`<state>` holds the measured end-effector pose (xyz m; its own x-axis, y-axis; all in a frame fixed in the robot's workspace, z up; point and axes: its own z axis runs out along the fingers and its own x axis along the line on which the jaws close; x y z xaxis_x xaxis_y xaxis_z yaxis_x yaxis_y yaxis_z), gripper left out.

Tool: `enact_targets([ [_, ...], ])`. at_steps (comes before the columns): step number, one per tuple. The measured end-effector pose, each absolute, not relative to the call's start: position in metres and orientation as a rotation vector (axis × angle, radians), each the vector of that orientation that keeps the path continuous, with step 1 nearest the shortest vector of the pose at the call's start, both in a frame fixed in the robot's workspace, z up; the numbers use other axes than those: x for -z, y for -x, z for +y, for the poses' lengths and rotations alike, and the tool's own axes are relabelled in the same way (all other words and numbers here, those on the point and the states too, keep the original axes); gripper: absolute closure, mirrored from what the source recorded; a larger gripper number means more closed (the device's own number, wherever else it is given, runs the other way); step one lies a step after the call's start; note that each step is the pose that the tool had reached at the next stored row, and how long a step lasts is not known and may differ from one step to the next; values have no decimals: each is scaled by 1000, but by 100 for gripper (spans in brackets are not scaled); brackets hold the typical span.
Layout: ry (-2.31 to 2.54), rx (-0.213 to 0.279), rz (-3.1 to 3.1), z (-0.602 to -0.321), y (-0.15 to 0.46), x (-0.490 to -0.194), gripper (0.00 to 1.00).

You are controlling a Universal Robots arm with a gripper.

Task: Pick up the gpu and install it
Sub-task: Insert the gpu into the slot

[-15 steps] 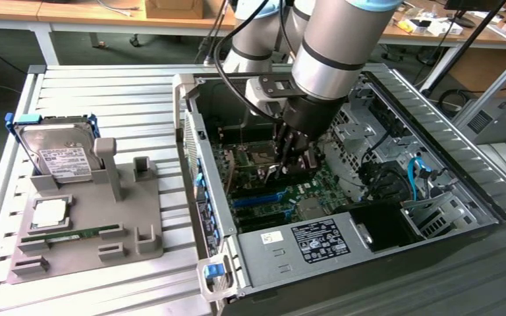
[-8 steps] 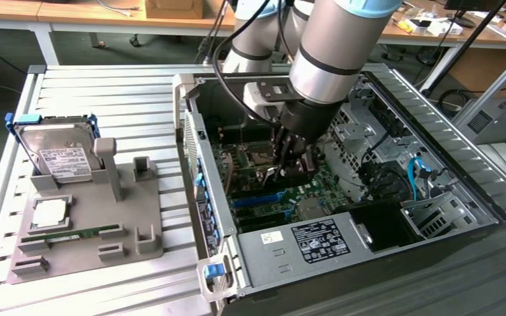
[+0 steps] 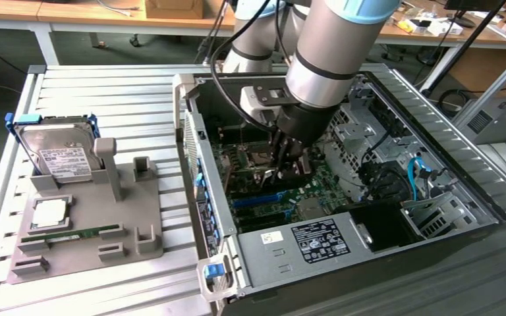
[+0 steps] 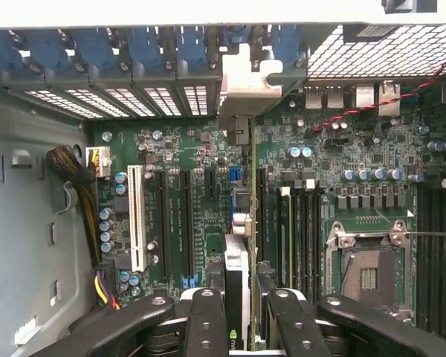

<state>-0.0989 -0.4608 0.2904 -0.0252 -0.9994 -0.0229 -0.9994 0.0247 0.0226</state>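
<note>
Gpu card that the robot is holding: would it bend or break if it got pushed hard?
Probably stiff, not floppy: the gpu stands straight on its edge in the gripper. Likely fragile too: it looks thin, so a hard shove might crack it.

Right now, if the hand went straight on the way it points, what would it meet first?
The hand points down into the open case, gripping the gpu edge-on. The card's lower edge would likely reach the motherboard first, around its expansion slots; depth is unclear.
</note>
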Motion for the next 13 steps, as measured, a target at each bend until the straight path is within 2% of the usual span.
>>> enact_targets([
  [13, 2193, -51, 2248, -462, 105, -281, 73],
])
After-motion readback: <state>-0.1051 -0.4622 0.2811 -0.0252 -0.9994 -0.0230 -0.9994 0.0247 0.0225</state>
